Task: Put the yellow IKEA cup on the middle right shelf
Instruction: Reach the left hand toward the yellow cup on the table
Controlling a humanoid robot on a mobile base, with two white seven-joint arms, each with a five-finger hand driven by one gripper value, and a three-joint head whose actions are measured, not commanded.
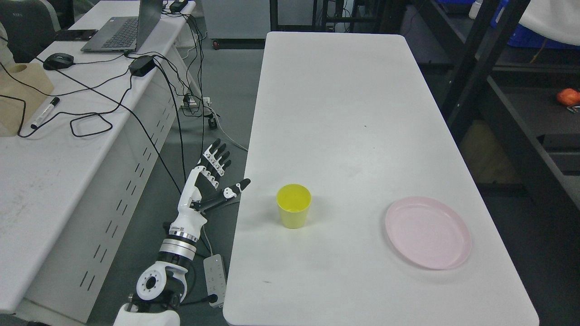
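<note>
While the left hand [210, 179] hangs just off the edge of the counter [344, 113] with its fingers [219, 156] spread wide and holding nothing, the yellow cup [294, 206] stands upright on the counter, near the thumb's side and a little lower. Only this hand shows, so it looks like the one to reach across.

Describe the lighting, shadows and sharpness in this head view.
Head view: even overhead light, with no harsh glare on the white table; the yellow cup and pink plate cast only faint, soft shadows; the left hand, open beside the table edge, is sharp, with no motion blur; the shelving at right sits in much darker light.
</note>
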